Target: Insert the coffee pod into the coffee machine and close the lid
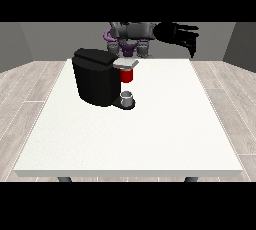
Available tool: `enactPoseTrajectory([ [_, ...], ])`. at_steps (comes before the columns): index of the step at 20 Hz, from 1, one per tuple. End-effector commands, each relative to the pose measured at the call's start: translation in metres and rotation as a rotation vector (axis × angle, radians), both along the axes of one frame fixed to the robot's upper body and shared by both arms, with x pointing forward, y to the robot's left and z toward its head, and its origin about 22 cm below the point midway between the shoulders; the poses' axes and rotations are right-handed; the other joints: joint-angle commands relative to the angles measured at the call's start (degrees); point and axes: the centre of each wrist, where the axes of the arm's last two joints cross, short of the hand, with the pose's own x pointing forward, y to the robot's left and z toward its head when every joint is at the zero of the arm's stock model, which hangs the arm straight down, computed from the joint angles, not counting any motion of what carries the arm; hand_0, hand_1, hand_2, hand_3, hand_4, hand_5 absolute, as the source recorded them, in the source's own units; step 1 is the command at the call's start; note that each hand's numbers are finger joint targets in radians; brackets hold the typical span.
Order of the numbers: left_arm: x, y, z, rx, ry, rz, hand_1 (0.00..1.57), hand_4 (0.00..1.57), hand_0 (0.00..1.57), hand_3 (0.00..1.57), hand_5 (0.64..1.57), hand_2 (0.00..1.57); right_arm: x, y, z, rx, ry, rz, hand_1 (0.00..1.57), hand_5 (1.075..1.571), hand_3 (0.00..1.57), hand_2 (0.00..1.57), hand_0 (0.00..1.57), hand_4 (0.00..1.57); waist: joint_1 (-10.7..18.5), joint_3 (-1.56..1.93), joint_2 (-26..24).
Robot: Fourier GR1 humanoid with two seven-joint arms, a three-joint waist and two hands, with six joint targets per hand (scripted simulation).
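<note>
1. My hand at the view's right (181, 36) is raised above the table's far edge, towards its far right corner, well apart from everything on the table.
2. Its fingers reach out sideways towards the view's right, fairly straight and relaxed, with nothing between them; the hand holds nothing.
3. My other hand does not show.
4. The table (150, 139) is white, and most of its surface is bare towards the near edge.
5. The machine (95, 76) is black and stands on the left half of the table, nearer the far edge than the near one.
6. Its body is upright, its long axis vertical, and its front faces the table's right side.
7. The lid (93, 57) lies along the top of the machine; I cannot tell whether it is fully down.
8. A pale holder (125, 63) juts out from the upper front of the machine towards the right.
9. A red thing at the machine (127, 75) sits directly under that holder.
10. A small grey thing (127, 97) stands on the machine's dark base plate, straight below the red thing and apart from it.
11. It stands upright, open end up, long axis vertical; I cannot tell whether it is the pod or a cup.
</note>
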Motion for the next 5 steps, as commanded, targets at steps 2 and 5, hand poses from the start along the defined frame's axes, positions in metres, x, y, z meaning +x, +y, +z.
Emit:
enactPoseTrajectory([
  [2, -0.017, 0.022, -0.031, -0.023, 0.087, 0.071, 0.00, 0.27, 0.00, 0.00, 1.571, 0.00, -0.011, 0.032, -0.075, 0.026, 0.032, 0.110, 0.00, 1.571, 0.00, 0.00, 0.00, 0.18, -4.29, -0.01, -5.22],
  [5, -0.021, 0.047, -0.052, -0.035, 0.150, 0.136, 0.00, 0.27, 0.00, 0.00, 1.571, 0.00, -0.023, 0.051, -0.091, 0.046, 0.041, 0.212, 0.00, 1.571, 0.00, 0.00, 0.00, 0.26, -8.81, -0.02, -7.49],
])
